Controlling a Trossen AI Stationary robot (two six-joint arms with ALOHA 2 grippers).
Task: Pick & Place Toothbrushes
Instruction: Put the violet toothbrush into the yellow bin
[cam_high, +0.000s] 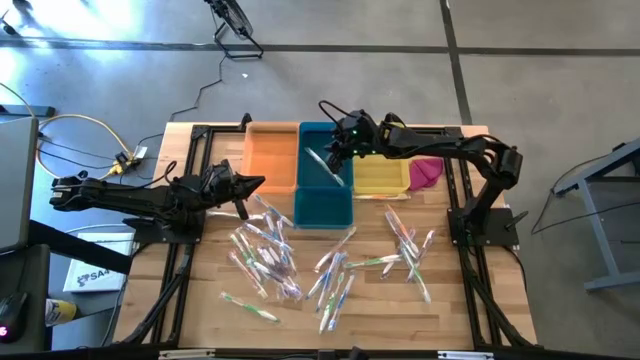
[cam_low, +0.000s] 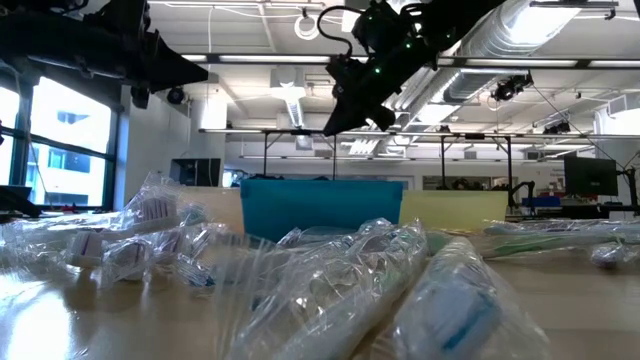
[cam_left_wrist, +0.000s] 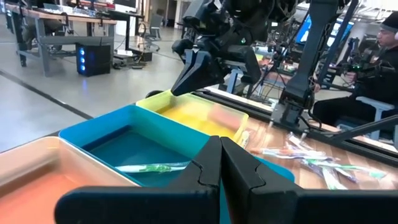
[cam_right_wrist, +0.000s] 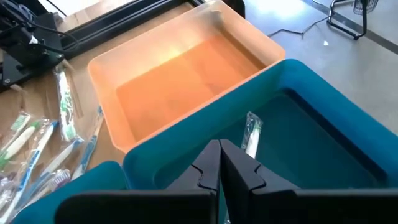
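Right gripper (cam_high: 338, 150), jaws closed and empty, above the blue plastic bin (cam_high: 324, 205) holding one green-handled wrapped toothbrush (cam_high: 326, 166); best lifted straight up before swinging toward the wrapped toothbrushes (cam_high: 270, 255) at six o'clock.

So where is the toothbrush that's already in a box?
It lies in the blue bin, the middle one between the orange bin and the yellow bin. The green toothbrush sits just below the shut right gripper.

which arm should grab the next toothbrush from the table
Left, probably. Its pincer is shut and empty, just beside the nearest wrapped toothbrushes on the table. The right pincer, also shut, hangs over the blue bin, where one toothbrush lies.
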